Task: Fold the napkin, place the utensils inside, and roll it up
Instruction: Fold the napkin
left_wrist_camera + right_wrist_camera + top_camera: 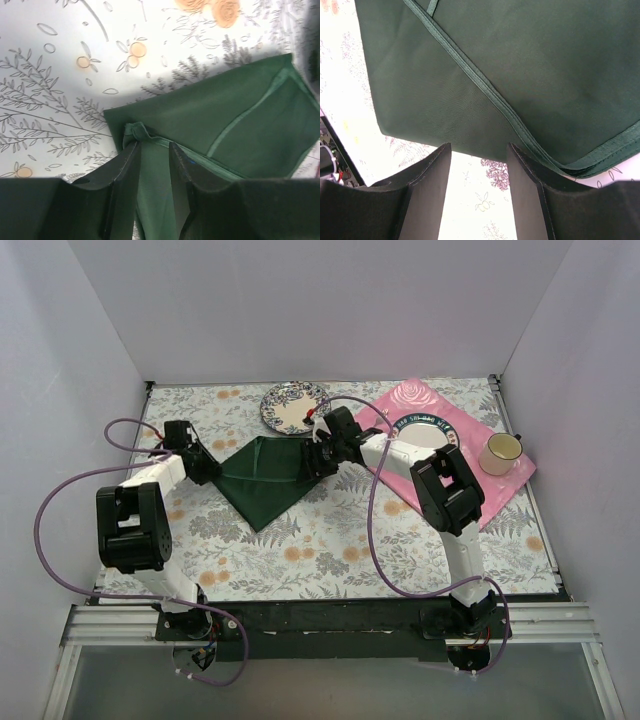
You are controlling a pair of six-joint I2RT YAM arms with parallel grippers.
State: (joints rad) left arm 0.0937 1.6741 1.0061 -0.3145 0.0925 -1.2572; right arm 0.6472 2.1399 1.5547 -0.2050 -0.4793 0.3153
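The dark green napkin (265,480) lies on the floral tablecloth, folded into an uneven shape with its point toward me. My left gripper (210,470) is at its left corner. In the left wrist view the napkin (225,125) runs up between the narrowed fingers of this gripper (154,147), bunched at the tips, and it is opening to let go of the cloth. My right gripper (318,458) is at the right corner. In the right wrist view it (479,150) is open and empty, just short of the napkin's edge (520,65). No gold utensils are in view.
A blue-patterned plate (293,406) stands at the back, just beyond the napkin. A pink rose placemat (500,485) on the right carries a blue-rimmed white plate (420,432) and a cream mug (500,452). White walls enclose the table on three sides.
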